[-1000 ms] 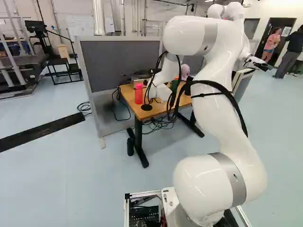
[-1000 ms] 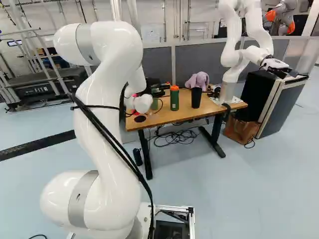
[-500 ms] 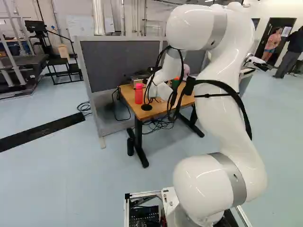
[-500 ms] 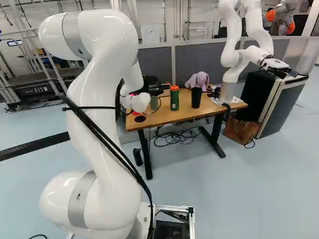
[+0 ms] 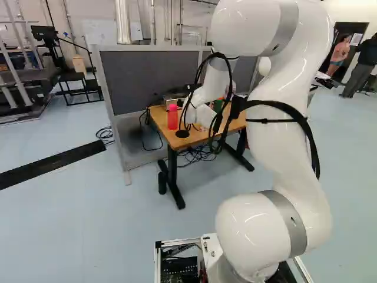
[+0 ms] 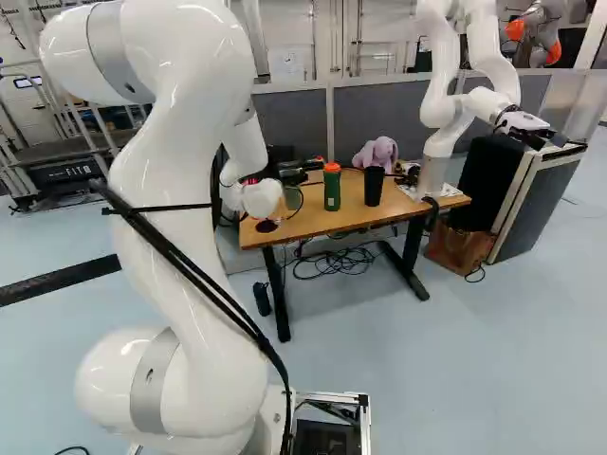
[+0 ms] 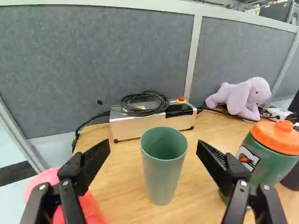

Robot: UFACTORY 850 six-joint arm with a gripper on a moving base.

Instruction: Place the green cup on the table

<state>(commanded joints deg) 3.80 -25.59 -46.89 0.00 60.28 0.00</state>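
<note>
The fingers of the gripper (image 7: 153,149) are held wide apart, with nothing gripped. The green tapered cup (image 7: 162,172) is stood upright on the wooden table (image 7: 122,189), ahead of the gripper and lined up with the gap, touched by neither finger; it is flanked by the red bottle (image 5: 172,118) and the orange-lidded green bottle (image 6: 332,190).

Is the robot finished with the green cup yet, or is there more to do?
The green cup already stands upright on the table, so placing looks done. Nothing is in hand: the gripper is open. Probably only moving the arm away is left.
</note>
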